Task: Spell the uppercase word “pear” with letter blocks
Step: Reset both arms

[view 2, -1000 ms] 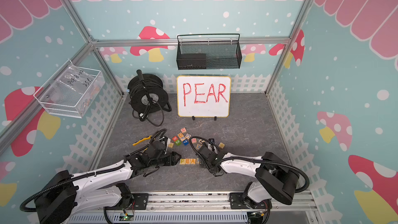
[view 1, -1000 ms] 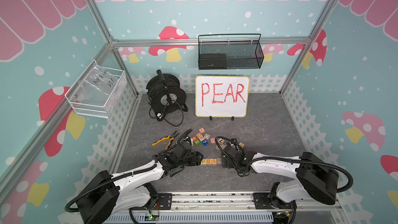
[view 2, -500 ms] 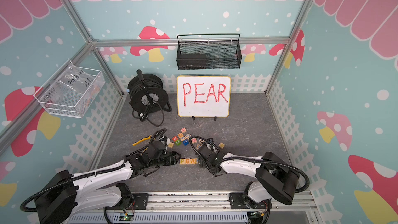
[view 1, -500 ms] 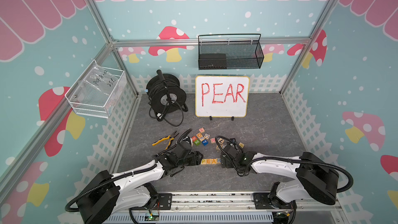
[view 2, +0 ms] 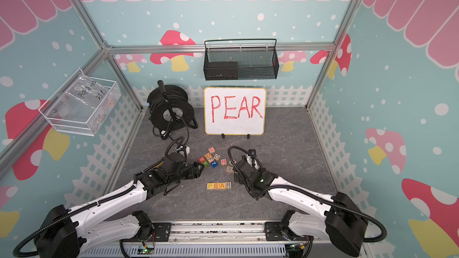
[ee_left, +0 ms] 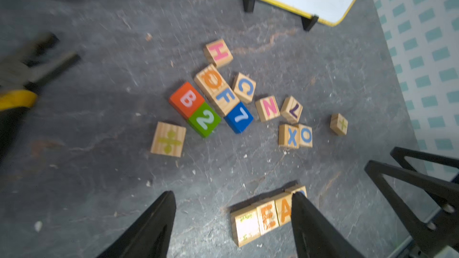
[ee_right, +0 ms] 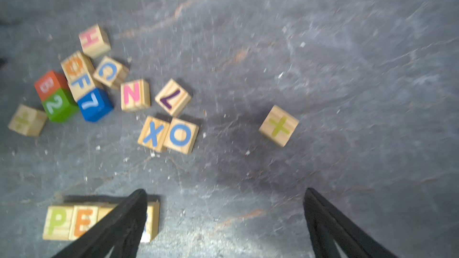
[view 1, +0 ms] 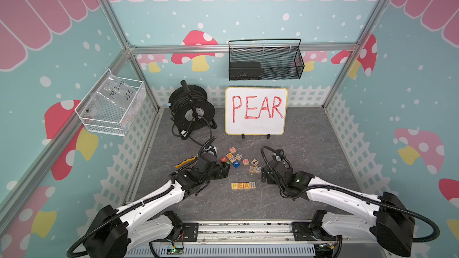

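In the left wrist view the left gripper (ee_left: 233, 193) covered most of the R, and glare washed out the P; the right wrist view was blurred. The letter blocks (view 1: 243, 185) lay touching, reading PEAR, between the arms. It and the right gripper (ee_right: 224, 191) gaped wide, empty, clear of the row.

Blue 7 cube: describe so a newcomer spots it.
Start at the PEAR whiteboard. In the cube cluster before it, the blue 7 cube sits against the wooden F block, beside the green 2 cube. It alone is painted solid blue.
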Controlling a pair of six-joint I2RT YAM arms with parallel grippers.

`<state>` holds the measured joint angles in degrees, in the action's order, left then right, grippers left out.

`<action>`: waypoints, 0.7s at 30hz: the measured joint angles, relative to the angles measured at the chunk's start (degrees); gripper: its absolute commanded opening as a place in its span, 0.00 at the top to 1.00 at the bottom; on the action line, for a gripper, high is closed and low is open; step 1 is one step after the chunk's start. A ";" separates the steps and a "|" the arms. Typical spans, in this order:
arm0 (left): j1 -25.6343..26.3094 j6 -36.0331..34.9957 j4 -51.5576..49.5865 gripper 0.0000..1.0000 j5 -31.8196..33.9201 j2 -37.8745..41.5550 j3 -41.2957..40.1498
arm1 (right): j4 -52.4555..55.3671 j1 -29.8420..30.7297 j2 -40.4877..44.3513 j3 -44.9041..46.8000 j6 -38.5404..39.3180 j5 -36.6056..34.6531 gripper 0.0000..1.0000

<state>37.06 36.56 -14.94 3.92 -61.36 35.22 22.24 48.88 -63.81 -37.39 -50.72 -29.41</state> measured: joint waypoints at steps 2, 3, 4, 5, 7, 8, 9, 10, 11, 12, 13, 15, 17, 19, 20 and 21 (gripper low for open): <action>-2.82 -1.31 -0.90 0.08 1.31 0.44 1.70 | -1.14 -3.52 3.19 0.00 4.15 -2.43 0.00; -4.07 -1.84 -1.11 0.05 2.19 0.66 2.25 | -2.03 -5.51 4.44 0.00 6.08 -3.23 0.00; -5.33 -2.32 -1.20 0.03 3.37 0.92 2.67 | -3.21 -7.72 5.64 0.02 8.33 -4.07 0.01; -6.36 -2.71 -1.20 0.01 4.70 1.18 2.91 | -4.42 -9.81 6.64 0.07 10.38 -4.48 0.00; -8.26 -3.45 -1.22 0.01 8.04 1.70 3.32 | -8.02 -14.43 8.76 0.70 15.02 -4.98 0.00; -9.09 -3.91 -1.09 0.01 9.73 1.84 3.52 | -9.77 -16.41 9.60 1.22 17.03 -5.11 0.00; -9.94 -4.39 -0.83 0.01 11.43 1.92 3.76 | -11.72 -18.64 10.36 1.97 19.19 -5.16 0.00; -10.82 -5.05 -0.44 0.01 13.05 1.97 4.04 | -13.31 -20.57 10.80 2.67 20.96 -5.11 0.00; -11.58 -5.68 0.09 0.01 14.51 1.95 4.35 | -14.45 -22.29 11.02 3.28 22.29 -5.07 0.00; -12.39 -6.45 0.83 0.01 15.96 1.88 4.63 | -15.61 -24.22 11.08 3.96 23.65 -5.01 0.01; -13.35 -7.28 1.62 0.01 17.27 1.70 5.01 | -16.70 -26.05 11.10 4.63 24.83 -4.90 0.00; -15.30 -9.18 3.52 0.01 19.80 0.92 5.81 | -19.41 -29.53 11.63 6.67 26.88 -4.59 0.00; -17.29 -10.95 5.38 0.01 21.75 0.02 6.29 | -21.55 -32.28 12.76 8.90 28.24 -4.35 0.01; -19.98 -12.70 7.43 0.00 23.02 -0.76 6.32 | -23.65 -35.32 13.77 11.13 29.00 -4.17 0.00; -21.24 -13.25 8.26 0.01 23.34 -1.09 6.27 | -24.74 -36.70 14.03 12.09 29.27 -4.15 0.00; -23.06 -14.10 10.01 0.01 23.50 -1.40 5.88 | -26.08 -38.36 14.23 13.25 29.44 -4.15 0.00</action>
<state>14.00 22.46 -4.93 27.42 -62.76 41.10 -3.84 10.52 -49.58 -24.14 -21.28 -33.56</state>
